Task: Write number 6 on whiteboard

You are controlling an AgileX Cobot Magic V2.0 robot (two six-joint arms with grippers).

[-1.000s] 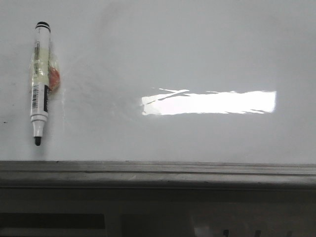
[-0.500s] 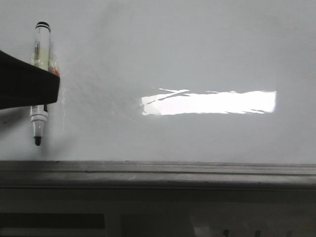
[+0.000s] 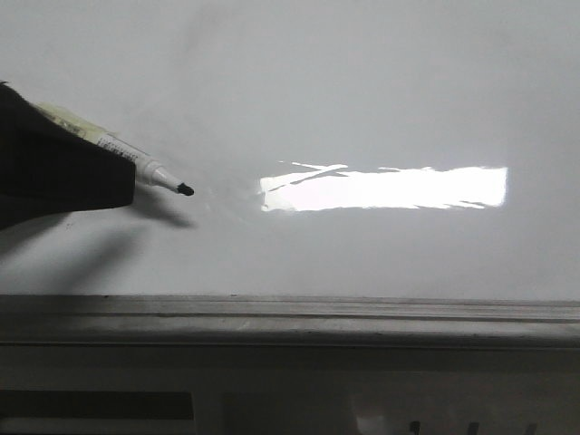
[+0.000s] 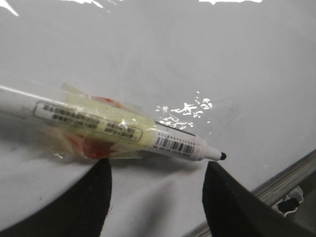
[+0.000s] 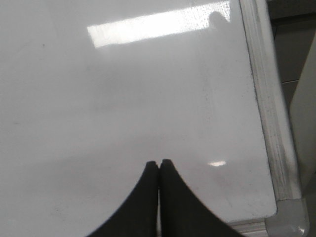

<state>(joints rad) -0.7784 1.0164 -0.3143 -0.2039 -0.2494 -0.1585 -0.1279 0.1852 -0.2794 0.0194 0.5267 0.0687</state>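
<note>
The whiteboard (image 3: 362,91) is glossy white and bears no writing. A white marker (image 3: 143,169), uncapped, lies on it at the left, its black tip (image 3: 186,190) pointing right. My left gripper (image 3: 91,177) covers most of the marker's barrel in the front view. In the left wrist view the left gripper (image 4: 158,165) is open wide, and the marker (image 4: 123,131), wrapped in yellowish tape with a red patch, lies just beyond the fingertips, not between them. My right gripper (image 5: 159,164) is shut and empty over the board (image 5: 123,98) near a corner.
A grey metal rail (image 3: 290,317) runs along the board's near edge. A bright rectangular light reflection (image 3: 381,188) lies at mid-board. In the right wrist view the rail (image 5: 269,98) and a corner piece (image 5: 291,217) bound the board.
My left gripper came in from the left over the marker. The marker has turned from upright with its tip toward the rail to lying across, tip pointing right.
</note>
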